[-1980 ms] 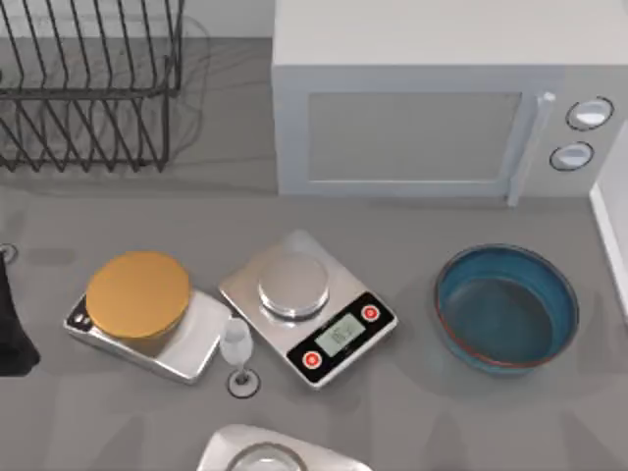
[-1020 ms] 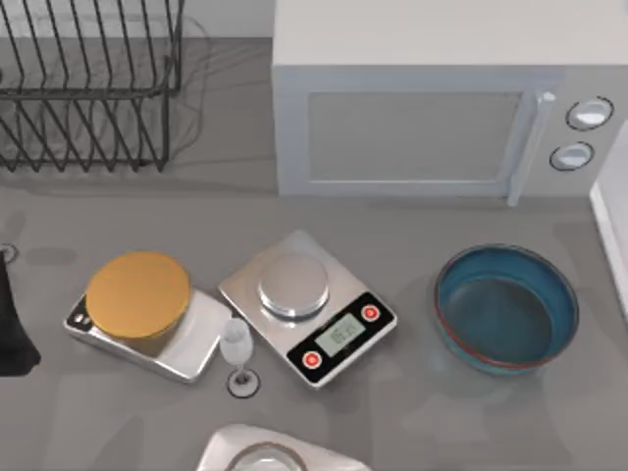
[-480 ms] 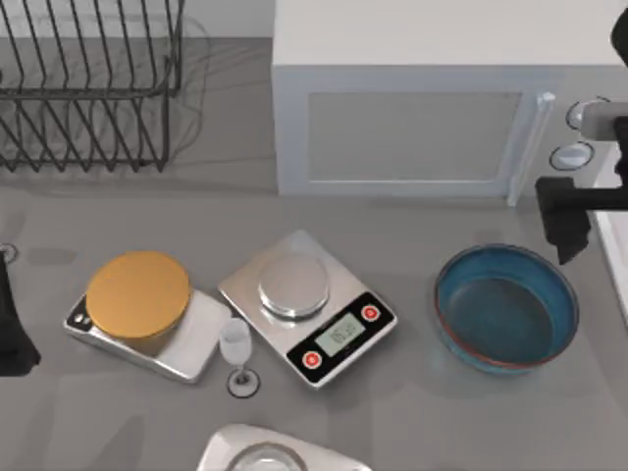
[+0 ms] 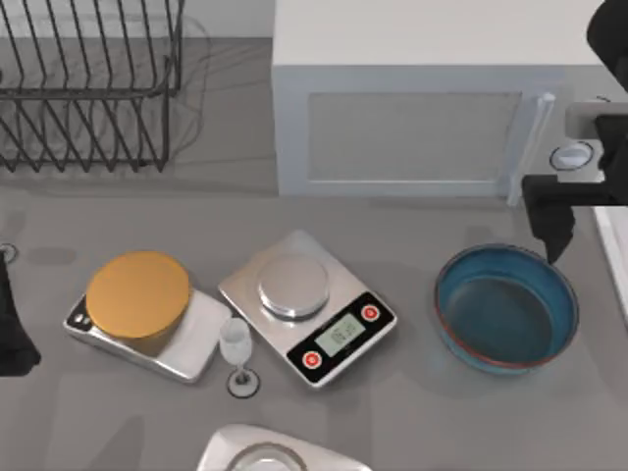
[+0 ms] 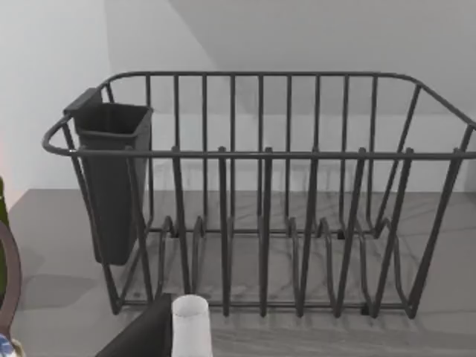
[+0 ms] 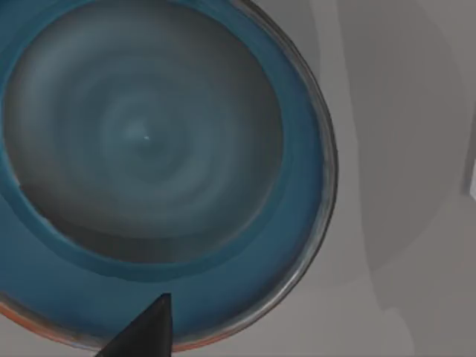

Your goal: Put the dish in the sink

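The right gripper has entered at the table's right and moved closer since half a second ago — it now hangs over the far rim of the dish; finger state cannot be told. The dish rests untouched on the table, right of the scales — grasp pending. Left arm parked at left edge

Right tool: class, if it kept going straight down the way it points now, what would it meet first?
Most likely the dish. The right tool hangs over its far rim, and the right wrist view looks down into the blue bowl; height above it is unclear.
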`<state>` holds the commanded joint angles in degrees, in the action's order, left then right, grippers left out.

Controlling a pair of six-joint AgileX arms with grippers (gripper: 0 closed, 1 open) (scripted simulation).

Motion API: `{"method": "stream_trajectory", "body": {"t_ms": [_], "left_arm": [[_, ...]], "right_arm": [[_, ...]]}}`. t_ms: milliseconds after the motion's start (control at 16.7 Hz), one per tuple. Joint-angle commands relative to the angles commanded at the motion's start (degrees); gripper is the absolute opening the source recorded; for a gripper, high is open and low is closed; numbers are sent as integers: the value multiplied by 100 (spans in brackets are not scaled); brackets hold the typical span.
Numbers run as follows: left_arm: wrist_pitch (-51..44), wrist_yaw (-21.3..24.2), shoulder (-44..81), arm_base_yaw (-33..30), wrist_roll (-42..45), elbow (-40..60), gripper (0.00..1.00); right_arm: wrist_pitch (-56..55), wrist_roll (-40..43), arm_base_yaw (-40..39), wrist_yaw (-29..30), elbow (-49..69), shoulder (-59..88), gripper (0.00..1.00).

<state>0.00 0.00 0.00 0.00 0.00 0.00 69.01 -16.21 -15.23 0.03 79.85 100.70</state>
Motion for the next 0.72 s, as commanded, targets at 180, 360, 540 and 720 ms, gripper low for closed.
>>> {"method": "stream_trajectory", "body": {"t_ms": [180,360,540,720], "left_arm": [[0,0,0,0,0,0,100],[0,0,0,0,0,0,100],[0,0,0,0,0,0,100],[0,0,0,0,0,0,100]], "right_arm": [[-217,4,-15,0,-200,59,100],[-963,-11,-40,0,-717,258,100],[-1815,-26,-49,1,-1253,522,100],[-2190,-34,-48,3,-1510,693,100]]}}
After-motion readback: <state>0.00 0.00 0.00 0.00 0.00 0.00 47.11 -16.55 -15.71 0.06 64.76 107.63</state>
